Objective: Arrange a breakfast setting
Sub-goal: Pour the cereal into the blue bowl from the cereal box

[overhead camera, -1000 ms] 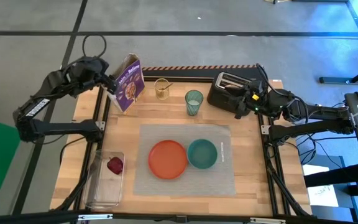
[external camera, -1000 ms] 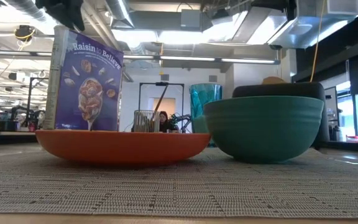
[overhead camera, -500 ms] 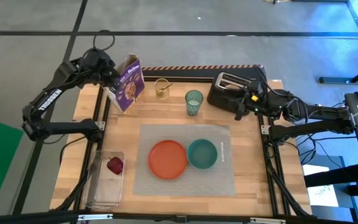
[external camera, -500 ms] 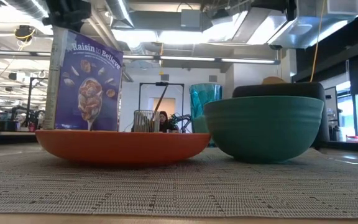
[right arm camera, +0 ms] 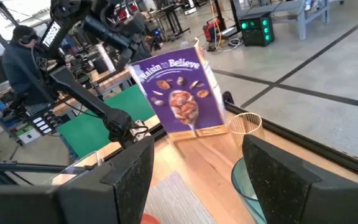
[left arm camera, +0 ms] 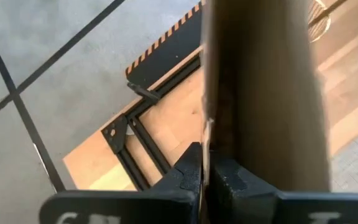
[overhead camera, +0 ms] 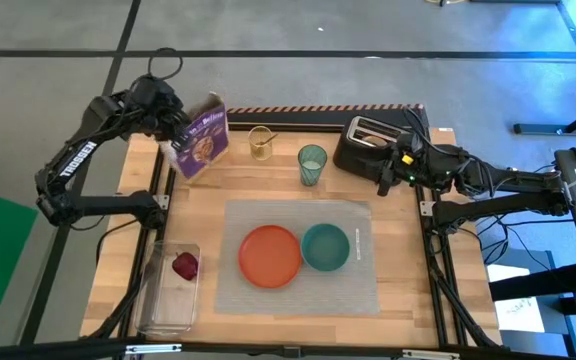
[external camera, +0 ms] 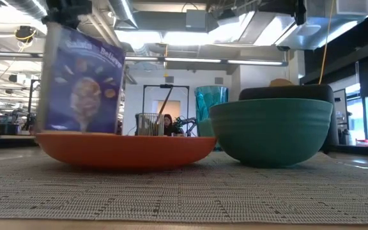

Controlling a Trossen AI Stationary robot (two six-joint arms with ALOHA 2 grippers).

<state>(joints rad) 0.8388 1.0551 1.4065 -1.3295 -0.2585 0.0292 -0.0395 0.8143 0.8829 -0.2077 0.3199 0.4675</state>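
The purple cereal box [overhead camera: 200,143] stands tilted at the table's far left, and my left gripper [overhead camera: 175,133] is shut on its top. The grey placemat [overhead camera: 358,285] carries the orange plate [overhead camera: 270,255] and the teal bowl [overhead camera: 325,247]. Behind the mat stands the green cup [overhead camera: 312,164]. A clear glass [overhead camera: 260,142] beside it has the gold spoon [external camera: 166,105] leaning in it. The dark red fruit [overhead camera: 184,265] lies in a clear tub [overhead camera: 168,305] at the near left. My right gripper [right arm camera: 197,180] hangs open beside the black toaster [overhead camera: 368,143]. My left gripper pinches a thin cardboard edge [left arm camera: 205,146] at the box's top between its two fingers. It comes from the table's left side, slanting down. The box leans over below the hold. Whether its base is still on the table I cannot tell.
The toaster fills the far right corner, close to my right arm. The cup and the glass stand in a row between the toaster and the cereal box. Bare wood shows at the near left around the tub and to the placemat's right.
My left gripper has moved in on the cereal box's top and shut on its cardboard edge. The box, upright a second ago, has tipped and its top has shifted toward the table's left. My right arm has kept still.
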